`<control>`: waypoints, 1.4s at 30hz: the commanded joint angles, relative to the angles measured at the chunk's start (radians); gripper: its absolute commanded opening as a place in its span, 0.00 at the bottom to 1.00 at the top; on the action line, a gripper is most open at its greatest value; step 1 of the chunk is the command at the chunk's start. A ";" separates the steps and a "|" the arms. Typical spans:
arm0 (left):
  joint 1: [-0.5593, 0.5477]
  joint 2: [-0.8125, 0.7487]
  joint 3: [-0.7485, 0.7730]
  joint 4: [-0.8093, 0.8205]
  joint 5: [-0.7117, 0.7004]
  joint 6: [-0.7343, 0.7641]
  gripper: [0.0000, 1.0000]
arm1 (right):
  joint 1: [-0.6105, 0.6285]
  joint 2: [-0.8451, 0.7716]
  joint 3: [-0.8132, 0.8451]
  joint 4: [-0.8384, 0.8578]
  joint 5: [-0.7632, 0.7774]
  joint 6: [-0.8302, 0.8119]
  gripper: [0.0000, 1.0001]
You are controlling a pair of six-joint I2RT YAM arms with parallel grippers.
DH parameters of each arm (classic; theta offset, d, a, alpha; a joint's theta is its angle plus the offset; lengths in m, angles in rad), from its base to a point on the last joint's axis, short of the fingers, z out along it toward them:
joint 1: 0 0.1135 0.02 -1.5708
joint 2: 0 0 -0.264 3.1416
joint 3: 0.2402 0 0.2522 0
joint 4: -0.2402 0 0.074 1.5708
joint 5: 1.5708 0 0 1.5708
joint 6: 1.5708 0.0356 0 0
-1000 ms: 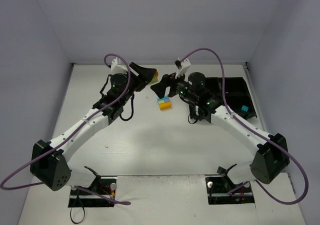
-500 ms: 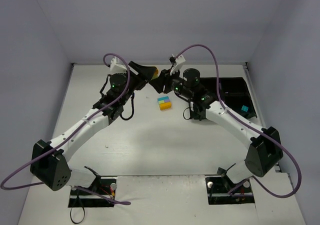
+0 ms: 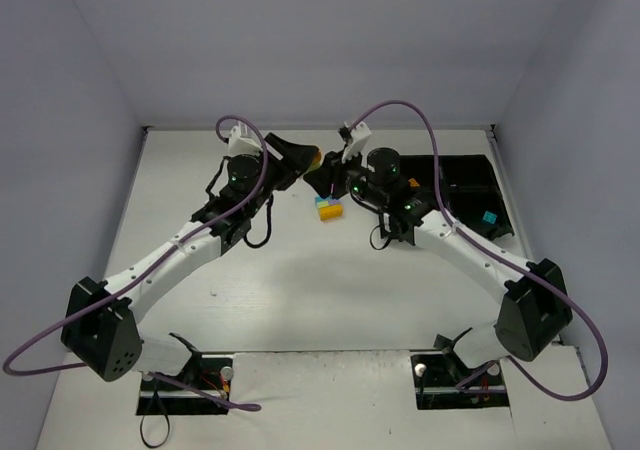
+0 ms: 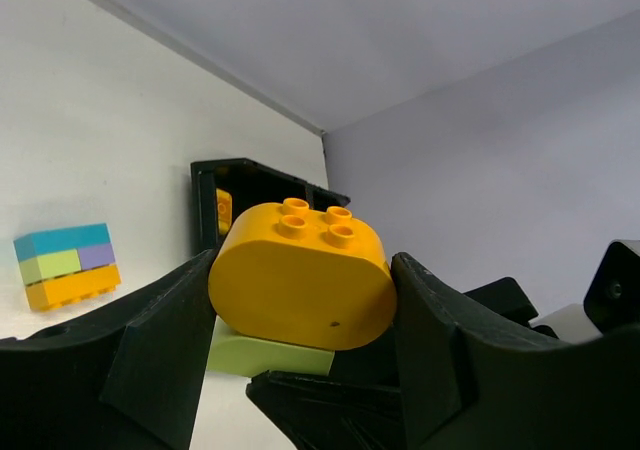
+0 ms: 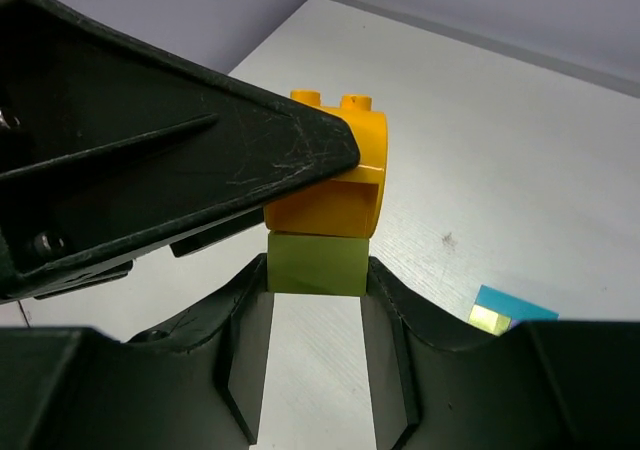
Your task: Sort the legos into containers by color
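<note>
Black tray (image 3: 468, 182): blue brick (image 3: 489, 216) in near-right part, orange piece (image 4: 224, 210) also inside. Left of tray, left fingers (image 4: 150, 345) pinch orange brick (image 4: 300, 275), right fingers (image 5: 243, 345) pinch green brick (image 5: 317, 263) beneath.

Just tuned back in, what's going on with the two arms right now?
Both arms meet above the table on one two-brick stack. The left gripper clamps the orange brick on top. The right gripper grips the yellow-green brick joined beneath it. A mixed-color stack sits on the table nearby, and the black tray holds a cyan brick.
</note>
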 commanded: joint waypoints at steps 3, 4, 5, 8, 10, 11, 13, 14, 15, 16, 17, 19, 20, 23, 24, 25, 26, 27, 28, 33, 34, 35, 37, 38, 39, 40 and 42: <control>0.008 -0.015 0.029 0.079 -0.070 0.047 0.00 | 0.005 -0.117 -0.114 -0.038 0.023 -0.038 0.00; 0.008 -0.015 0.026 0.079 -0.072 0.047 0.00 | 0.005 -0.143 -0.131 -0.043 0.032 -0.037 0.00; 0.010 -0.013 0.025 0.079 -0.073 0.048 0.00 | 0.004 -0.156 -0.145 -0.049 0.038 -0.040 0.00; 0.010 -0.006 0.017 0.082 -0.075 0.056 0.00 | 0.001 -0.190 -0.177 -0.110 0.089 -0.063 0.00; 0.010 -0.006 0.011 0.089 -0.078 0.068 0.00 | -0.016 -0.214 -0.191 -0.133 0.144 -0.077 0.00; 0.011 -0.006 0.012 0.089 -0.075 0.084 0.00 | -0.029 -0.219 -0.195 -0.159 0.164 -0.072 0.00; 0.011 -0.006 0.020 0.088 -0.057 0.145 0.00 | -0.090 -0.225 -0.206 -0.199 0.234 -0.055 0.00; 0.010 -0.007 0.022 0.086 -0.047 0.165 0.00 | -0.116 -0.225 -0.208 -0.239 0.257 -0.031 0.00; 0.011 -0.009 0.022 0.082 -0.040 0.186 0.00 | -0.142 -0.228 -0.218 -0.253 0.277 -0.019 0.00; 0.011 -0.012 0.020 0.079 -0.017 0.227 0.00 | -0.197 -0.228 -0.223 -0.274 0.296 -0.008 0.00; 0.011 -0.013 0.020 0.076 -0.006 0.248 0.00 | -0.219 -0.225 -0.226 -0.287 0.317 -0.002 0.00; 0.011 -0.019 0.012 0.060 0.022 0.309 0.00 | -0.277 -0.202 -0.223 -0.325 0.358 0.018 0.00; 0.011 -0.021 0.011 0.056 0.060 0.333 0.00 | -0.294 -0.191 -0.222 -0.336 0.368 0.034 0.00; 0.011 -0.033 0.000 0.036 0.182 0.435 0.00 | -0.355 -0.144 -0.226 -0.356 0.371 0.058 0.00; 0.011 -0.039 -0.006 0.034 0.209 0.461 0.00 | -0.368 -0.119 -0.228 -0.356 0.369 0.069 0.00; 0.011 -0.050 -0.014 0.033 0.232 0.513 0.00 | -0.375 -0.105 -0.228 -0.356 0.371 0.074 0.05; 0.011 -0.058 -0.020 0.016 0.288 0.600 0.00 | -0.394 -0.064 -0.223 -0.360 0.380 0.087 0.16; 0.010 -0.058 -0.020 0.016 0.289 0.601 0.00 | -0.394 -0.064 -0.217 -0.365 0.380 0.087 0.23; 0.010 -0.058 -0.011 -0.015 0.319 0.629 0.00 | -0.406 -0.041 -0.211 -0.370 0.383 0.093 0.30; 0.008 -0.059 0.005 -0.085 0.402 0.847 0.00 | -0.409 -0.038 -0.179 -0.384 0.345 0.092 0.57; 0.008 -0.061 0.003 -0.087 0.416 0.876 0.00 | -0.409 -0.056 -0.165 -0.384 0.336 0.089 0.58; 0.007 -0.062 -0.001 -0.088 0.445 0.934 0.00 | -0.409 -0.067 -0.157 -0.384 0.308 0.083 0.59; 0.007 -0.061 -0.004 -0.091 0.468 0.988 0.00 | -0.408 -0.097 -0.130 -0.384 0.247 0.072 0.60; 0.007 -0.059 -0.007 -0.090 0.489 1.034 0.00 | -0.408 -0.108 -0.119 -0.384 0.180 0.069 0.60; 0.007 -0.059 -0.008 -0.090 0.503 1.058 0.01 | -0.408 -0.125 -0.105 -0.384 0.134 0.061 0.60; 0.005 -0.059 -0.008 -0.090 0.523 1.085 0.03 | -0.406 -0.128 -0.091 -0.384 0.085 0.061 0.60; 0.002 -0.056 -0.011 -0.092 0.562 1.176 0.04 | -0.398 -0.128 -0.045 -0.384 -0.075 0.078 0.61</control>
